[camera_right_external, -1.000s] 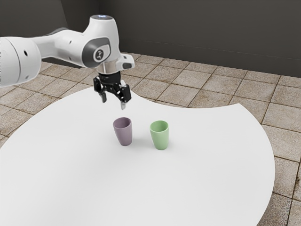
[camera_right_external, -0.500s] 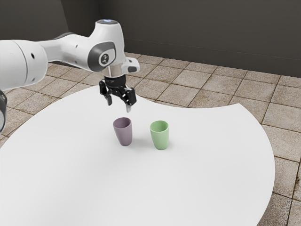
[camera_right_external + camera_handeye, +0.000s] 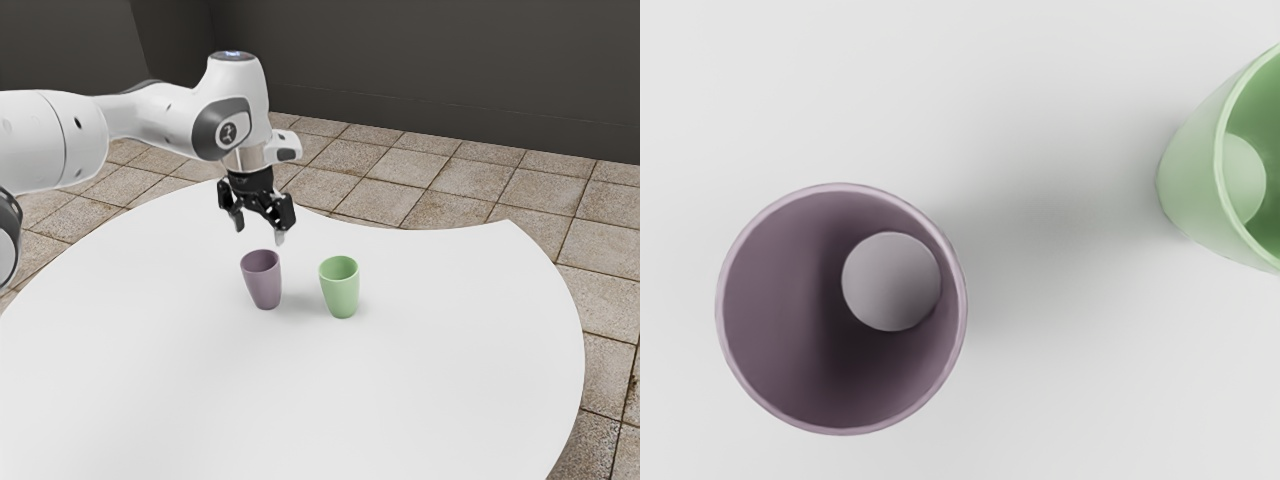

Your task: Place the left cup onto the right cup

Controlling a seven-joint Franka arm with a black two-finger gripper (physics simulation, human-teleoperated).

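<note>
A purple cup point(image 3: 262, 279) stands upright on the white round table point(image 3: 300, 400), on the exterior view's left of a green cup point(image 3: 339, 286), also upright. My gripper point(image 3: 261, 229) hangs open just above and slightly behind the purple cup, with nothing between its fingers. In the wrist view I look straight down into the purple cup point(image 3: 840, 308), with the green cup point(image 3: 1230, 180) off to one side of it.
The table's curved edge point(image 3: 560, 300) drops off to a tiled floor point(image 3: 600, 250) on the exterior view's right. A dark wall point(image 3: 450, 50) stands behind.
My gripper has moved toward the exterior view's right and lower, closing in over the purple cup. The cups have stayed put.
</note>
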